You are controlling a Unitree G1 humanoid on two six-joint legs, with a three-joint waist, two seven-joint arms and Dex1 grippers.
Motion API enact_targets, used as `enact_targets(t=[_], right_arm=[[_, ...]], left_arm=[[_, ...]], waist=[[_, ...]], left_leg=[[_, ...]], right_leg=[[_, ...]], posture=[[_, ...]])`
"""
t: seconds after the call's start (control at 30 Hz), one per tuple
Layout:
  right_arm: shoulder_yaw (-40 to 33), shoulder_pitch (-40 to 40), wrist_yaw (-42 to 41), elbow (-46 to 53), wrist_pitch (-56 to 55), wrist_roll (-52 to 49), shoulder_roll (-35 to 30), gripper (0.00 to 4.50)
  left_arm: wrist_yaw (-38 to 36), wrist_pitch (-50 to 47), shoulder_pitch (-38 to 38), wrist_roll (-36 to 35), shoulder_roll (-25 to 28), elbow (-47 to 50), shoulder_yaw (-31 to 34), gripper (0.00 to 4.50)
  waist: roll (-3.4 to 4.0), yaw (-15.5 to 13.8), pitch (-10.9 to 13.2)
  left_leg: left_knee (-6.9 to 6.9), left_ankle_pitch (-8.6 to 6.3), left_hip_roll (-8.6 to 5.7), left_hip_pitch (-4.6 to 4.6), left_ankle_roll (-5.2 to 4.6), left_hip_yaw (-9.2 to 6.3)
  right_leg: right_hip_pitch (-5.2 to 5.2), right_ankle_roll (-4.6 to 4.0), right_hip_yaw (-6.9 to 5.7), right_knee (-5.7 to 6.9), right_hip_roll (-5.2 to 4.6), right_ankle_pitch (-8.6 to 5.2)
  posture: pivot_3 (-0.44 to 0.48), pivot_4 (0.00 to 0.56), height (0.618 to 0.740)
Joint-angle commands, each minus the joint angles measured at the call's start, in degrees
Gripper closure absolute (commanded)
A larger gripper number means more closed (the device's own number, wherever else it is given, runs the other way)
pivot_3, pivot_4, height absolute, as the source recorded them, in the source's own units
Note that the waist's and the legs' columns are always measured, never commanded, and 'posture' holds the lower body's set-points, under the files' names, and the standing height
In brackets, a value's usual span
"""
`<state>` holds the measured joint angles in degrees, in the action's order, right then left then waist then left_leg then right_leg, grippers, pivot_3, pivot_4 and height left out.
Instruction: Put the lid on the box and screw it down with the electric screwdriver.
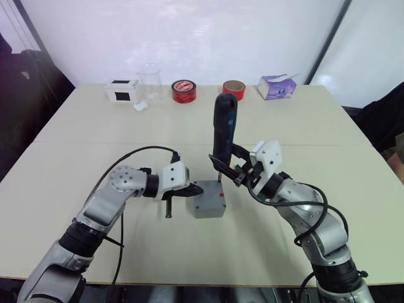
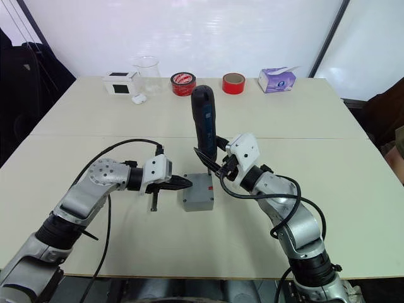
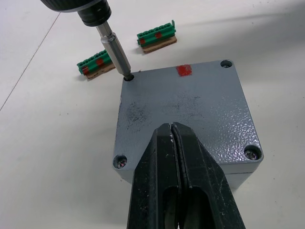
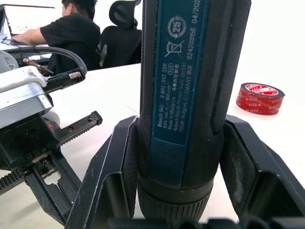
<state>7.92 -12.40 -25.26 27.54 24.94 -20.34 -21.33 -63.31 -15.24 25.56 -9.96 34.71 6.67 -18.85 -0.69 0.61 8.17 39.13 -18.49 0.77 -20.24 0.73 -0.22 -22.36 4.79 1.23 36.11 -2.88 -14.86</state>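
Observation:
The grey lid lies flat on the grey box at the table's middle, with a red mark near one edge. Screws sit in two of its corner holes. My left gripper is shut with nothing in it, and its fingertips are over the lid. My right gripper is shut on the black electric screwdriver, held upright. The screwdriver's metal bit stands in the lid's far corner hole. The blue label shows on the screwdriver between my right fingers.
Two green terminal blocks lie on the table just beyond the box. Along the far edge stand a white box with a black square, a glass beaker, two red tape rolls and a tissue box. A person sits in the background.

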Motion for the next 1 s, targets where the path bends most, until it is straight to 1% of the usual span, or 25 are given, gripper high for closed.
enact_targets(t=[0.03, 0.47, 0.63, 0.77, 0.9, 1.0], right_arm=[[1.0, 2.9, 2.2, -4.8, 7.7, 2.9, -1.9, 2.68], [0.9, 4.9, 4.4, -3.7, 11.0, 3.2, -3.5, 2.68], [0.5, 5.6, 5.0, -3.0, 12.0, 2.7, -3.8, 2.68], [0.0, 5.9, 5.6, -2.7, 12.9, 2.4, -3.6, 2.68], [-0.4, 6.7, 5.6, -2.5, 11.1, 3.0, -4.0, 2.68], [-1.5, 7.3, 5.3, -1.3, 8.5, 2.2, -2.9, 2.68]], left_arm=[[-0.9, -0.6, -0.8, 2.5, 0.9, -2.1, -2.1, 4.5], [-1.0, -0.3, 0.3, 3.1, 0.4, -3.4, -3.1, 4.5], [-1.3, 0.2, 0.7, 3.4, 0.6, -4.0, -3.6, 4.5], [-1.4, 0.8, 1.1, 3.8, 0.5, -4.9, -4.1, 4.5], [-1.4, 1.3, 1.5, 4.0, 0.3, -5.6, -4.5, 4.5], [-1.6, 1.6, 1.6, 4.0, 0.2, -5.9, -4.7, 4.5]], waist=[[-0.02, 0.0, 0.0], [0.03, -0.1, -0.2], [0.14, -0.1, -0.5], [0.01, -0.3, -0.7], [0.0, -0.8, -0.7], [0.0, -1.4, -0.7]], left_leg=[[0.0, 0.0, 0.0, 0.0, 0.0, -0.02], [-0.18, -0.02, -0.02, -0.12, 0.04, -0.06], [-0.52, -0.03, -0.02, -0.18, 0.05, -0.03], [-0.98, -0.02, -0.02, -0.17, 0.05, 0.09], [-1.11, -0.02, -0.04, -0.18, 0.05, 0.1], [-1.14, -0.03, -0.05, -0.18, 0.06, 0.09]], right_leg=[[0.0, 0.0, -0.01, -0.02, -0.05, 0.0], [-0.03, -0.02, -0.21, -0.21, -0.58, -0.02], [0.03, -0.11, -0.28, -0.73, -0.7, 0.03], [0.03, -0.24, -0.36, -1.06, -0.85, -0.02], [0.02, -0.42, -0.38, -1.13, -0.91, -0.12], [0.02, -0.42, -0.39, -1.15, -0.92, -0.13]], posture=[[0.0, 0.15, 0.739], [0.0, 0.15, 0.739], [0.0, 0.15, 0.739], [0.0, 0.15, 0.739], [0.0, 0.15, 0.739], [0.0, 0.15, 0.739]])
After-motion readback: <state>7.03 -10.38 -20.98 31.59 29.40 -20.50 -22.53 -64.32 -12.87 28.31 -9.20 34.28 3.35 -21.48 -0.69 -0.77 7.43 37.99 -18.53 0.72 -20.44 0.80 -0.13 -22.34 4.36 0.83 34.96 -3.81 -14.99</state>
